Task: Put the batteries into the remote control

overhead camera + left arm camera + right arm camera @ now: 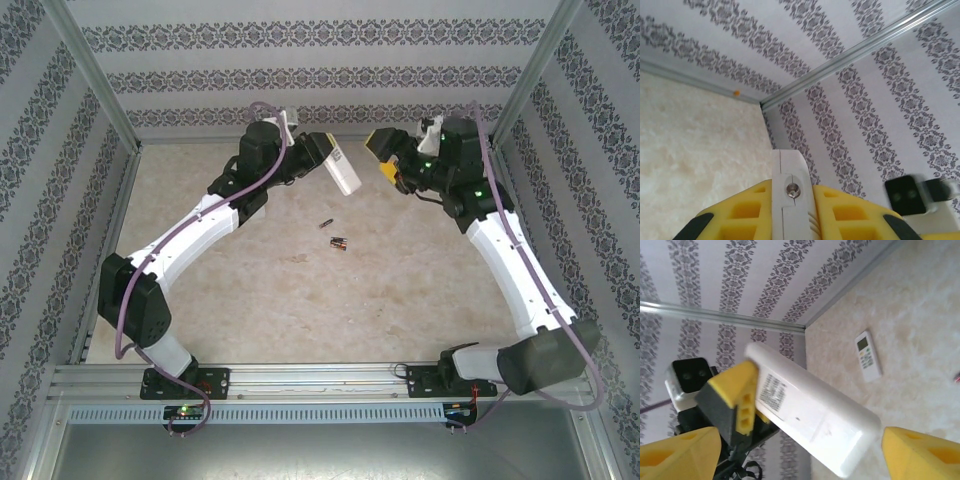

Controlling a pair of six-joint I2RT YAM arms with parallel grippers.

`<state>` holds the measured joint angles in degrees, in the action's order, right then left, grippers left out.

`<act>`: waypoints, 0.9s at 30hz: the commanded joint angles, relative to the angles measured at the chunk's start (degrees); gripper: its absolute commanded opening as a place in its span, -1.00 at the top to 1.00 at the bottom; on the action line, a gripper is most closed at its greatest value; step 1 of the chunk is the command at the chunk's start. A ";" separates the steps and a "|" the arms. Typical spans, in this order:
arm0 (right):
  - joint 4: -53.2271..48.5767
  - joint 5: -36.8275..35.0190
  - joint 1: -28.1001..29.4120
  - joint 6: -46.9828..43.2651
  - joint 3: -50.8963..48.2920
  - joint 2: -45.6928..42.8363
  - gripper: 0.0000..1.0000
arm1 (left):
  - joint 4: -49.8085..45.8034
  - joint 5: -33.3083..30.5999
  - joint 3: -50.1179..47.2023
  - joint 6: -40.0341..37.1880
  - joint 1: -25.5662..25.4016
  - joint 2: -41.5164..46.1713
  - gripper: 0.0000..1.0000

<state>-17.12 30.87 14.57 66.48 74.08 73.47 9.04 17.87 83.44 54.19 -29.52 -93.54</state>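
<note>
The left gripper (795,220) is clamped tight on one end of a white rectangular plastic remote control (341,168), holding it in the air above the far part of the beige marbled tabletop (250,290), label side towards the right arm. The right gripper (800,457) stands wide apart with nothing between its yellow fingers (680,455), just beside the remote control's free end. The slim dark, copper-toned batteries (337,242) lie on the tabletop, below and nearer than the remote control. A second white remote with display and buttons (868,355) lies flat near the wall.
</note>
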 commanded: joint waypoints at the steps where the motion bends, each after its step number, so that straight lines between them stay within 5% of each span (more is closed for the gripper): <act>1: 9.40 2.79 1.03 12.12 -5.57 -1.14 -0.61 | 9.43 -2.34 -0.25 -3.11 0.42 3.13 0.94; 4: 19.21 5.30 2.07 16.37 -9.54 -0.42 -0.59 | 9.74 -2.18 0.22 -2.15 0.42 2.91 0.96; 12: 24.99 7.20 3.46 16.28 -7.39 3.10 -0.39 | 10.52 -1.73 0.41 1.18 0.43 2.26 0.99; 21: 26.62 7.21 3.97 16.68 -8.88 3.92 0.31 | 10.94 -2.38 0.50 4.71 0.59 2.62 0.99; 27: 26.09 5.87 3.85 15.82 -10.79 2.40 0.43 | 14.78 -3.01 -0.25 8.47 1.41 2.96 0.99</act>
<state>8.88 36.86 17.78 83.44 64.86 77.03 16.53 14.74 83.20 60.49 -28.40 -92.29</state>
